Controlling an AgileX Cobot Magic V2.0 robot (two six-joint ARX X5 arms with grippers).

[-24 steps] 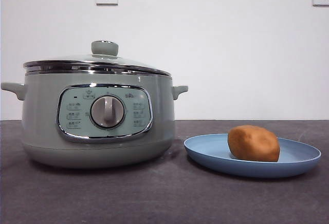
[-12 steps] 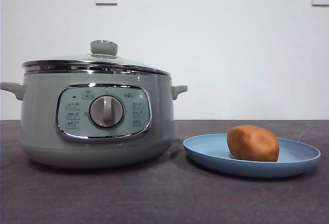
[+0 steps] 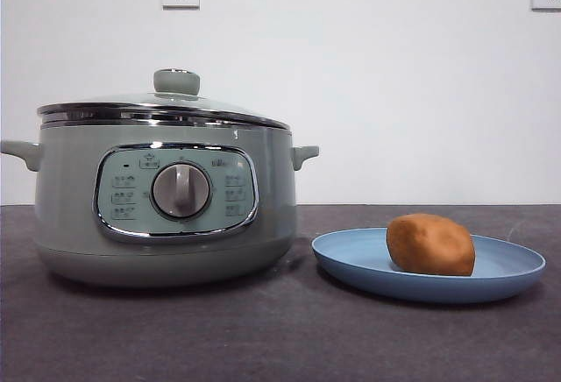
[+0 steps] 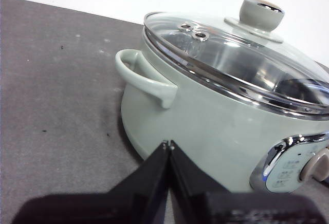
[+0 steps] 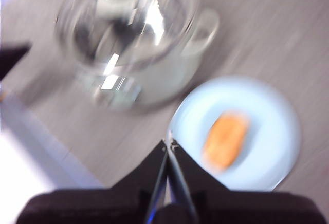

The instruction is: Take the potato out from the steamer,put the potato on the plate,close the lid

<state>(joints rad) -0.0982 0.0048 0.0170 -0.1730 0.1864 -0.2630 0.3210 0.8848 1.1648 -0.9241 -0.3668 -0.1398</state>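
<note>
Orange-brown oval potato [image 3: 430, 244] rests on the shallow light-blue round plate [image 3: 351, 264], and both grippers are empty with jaws pressed together.

The plate sits just beside the pale sage-green round steamer [image 3: 70, 207] on the dark grey table [image 3: 263, 338]; the clear glass lid [image 4: 226, 59] with its pale green knob sits closed on the pot. The left gripper [image 4: 168, 144] hovers near the steamer's side below a handle, touching nothing. The right gripper [image 5: 168, 144], in a blurred view, hangs high above the plate's edge, well apart from the potato.
</note>
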